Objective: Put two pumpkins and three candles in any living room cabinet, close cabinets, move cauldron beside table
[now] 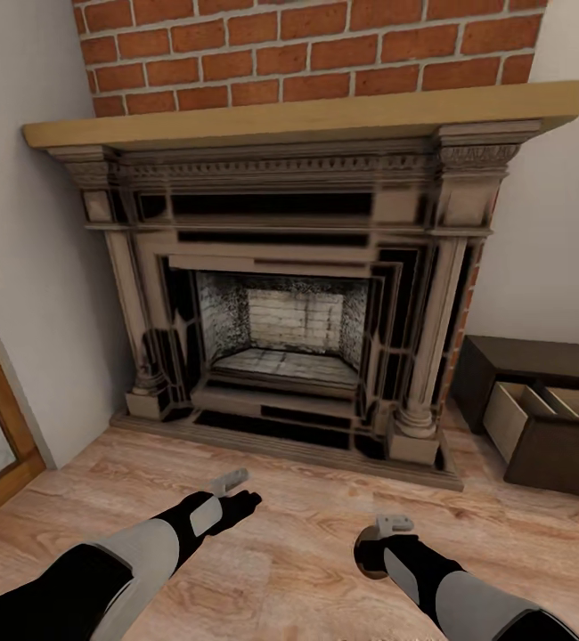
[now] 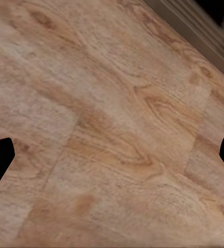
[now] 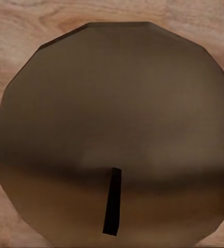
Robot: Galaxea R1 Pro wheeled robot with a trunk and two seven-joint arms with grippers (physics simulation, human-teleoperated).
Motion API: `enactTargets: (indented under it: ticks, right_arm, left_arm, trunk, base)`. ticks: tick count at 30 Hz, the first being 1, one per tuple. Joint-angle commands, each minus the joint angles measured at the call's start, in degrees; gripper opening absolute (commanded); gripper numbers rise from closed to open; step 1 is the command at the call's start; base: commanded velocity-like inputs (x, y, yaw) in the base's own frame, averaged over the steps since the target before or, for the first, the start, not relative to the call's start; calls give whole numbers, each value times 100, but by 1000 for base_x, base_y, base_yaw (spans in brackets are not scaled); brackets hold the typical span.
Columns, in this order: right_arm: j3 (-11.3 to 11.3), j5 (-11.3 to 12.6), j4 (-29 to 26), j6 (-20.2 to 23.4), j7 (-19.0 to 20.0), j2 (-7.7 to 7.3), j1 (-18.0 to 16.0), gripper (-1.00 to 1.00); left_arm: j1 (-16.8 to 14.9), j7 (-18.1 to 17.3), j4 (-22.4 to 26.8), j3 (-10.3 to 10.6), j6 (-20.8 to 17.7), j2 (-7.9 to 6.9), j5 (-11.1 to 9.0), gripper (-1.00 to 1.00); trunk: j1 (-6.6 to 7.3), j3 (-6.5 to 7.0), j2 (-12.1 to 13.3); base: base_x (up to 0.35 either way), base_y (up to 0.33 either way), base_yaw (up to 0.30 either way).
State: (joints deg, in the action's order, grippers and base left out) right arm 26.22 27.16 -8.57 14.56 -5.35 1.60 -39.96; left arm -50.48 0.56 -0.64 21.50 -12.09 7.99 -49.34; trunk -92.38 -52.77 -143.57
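Candle [image 3: 114, 129]: stubby dark grey-brown faceted cylinder, black wick, gripped in right gripper [image 1: 377, 545] low over bare plank floor [image 1: 307, 570] | Cabinet [image 1: 548, 418]: dark wood, pale drawer pulled out, right of stone-and-brick fireplace [image 1: 289, 294] | Left gripper [image 2: 112, 155]: fingers spread wide, nothing held, angled at floor

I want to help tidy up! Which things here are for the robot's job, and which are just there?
For the job:
- candle, held by the right gripper
- cabinet, its drawer open
- left gripper, open

Just there:
- fireplace
- brick wall
- wooden floor
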Motion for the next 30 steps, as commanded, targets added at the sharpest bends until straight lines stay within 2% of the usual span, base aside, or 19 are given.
enactTargets:
  ticks: [1, 16, 19, 20, 21, 30]
  right_arm:
    - [50, 47, -13, 29, -36, -1, -3, -100]
    - [50, 52, -13, 24, -36, -1, -3, -100]
    - [50, 52, -13, 28, -36, -1, -3, -100]
    - [50, 51, -13, 29, -36, -1, -3, -100]
    - [50, 50, -13, 29, -36, -1, -3, -100]
    - [49, 52, -13, 29, -36, -4, -3, -100]
  left_arm:
    - [-6, 6, -6, 47, -13, 1, -58, 100]
    - [-6, 11, -6, 47, -4, 1, -58, 100]
    - [-6, 14, -12, 47, 130, 1, -58, 100]
    - [-6, 14, -97, 47, 407, 5, -58, 100]
    - [-6, 14, -120, 47, 454, 5, -58, 100]
    - [-6, 15, -163, 40, 530, -5, -58, 100]
  trunk:
    - [1, -3, -3]
    - [1, 78, -3]
    - [1, 96, -3]
    - [1, 102, -3]
    - [1, 107, -3]
    - [1, 161, -3]
  base:
    - [0, 0, -296]
    - [0, 0, -266]
    - [0, 0, -256]
    - [0, 0, -256]
    - [0, 0, -256]
    - [0, 0, -256]
